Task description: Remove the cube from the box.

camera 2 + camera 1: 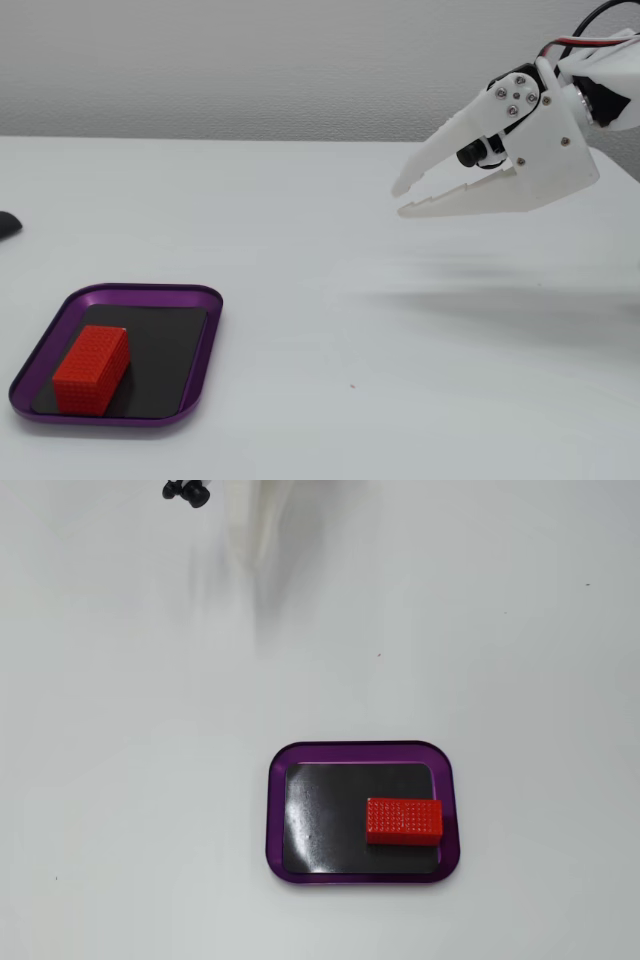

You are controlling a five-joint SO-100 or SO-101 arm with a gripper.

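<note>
Red cube (404,820) flat on the black floor of the purple-rimmed box (276,810), in the right-hand, near part in a fixed view; long axis parallel to the box's long sides. Well apart from white gripper (402,198), raised above bare table (330,330) in a fixed view, jaws slightly parted, nothing between them. Cube bright red, oblong, top finely dotted.
</note>
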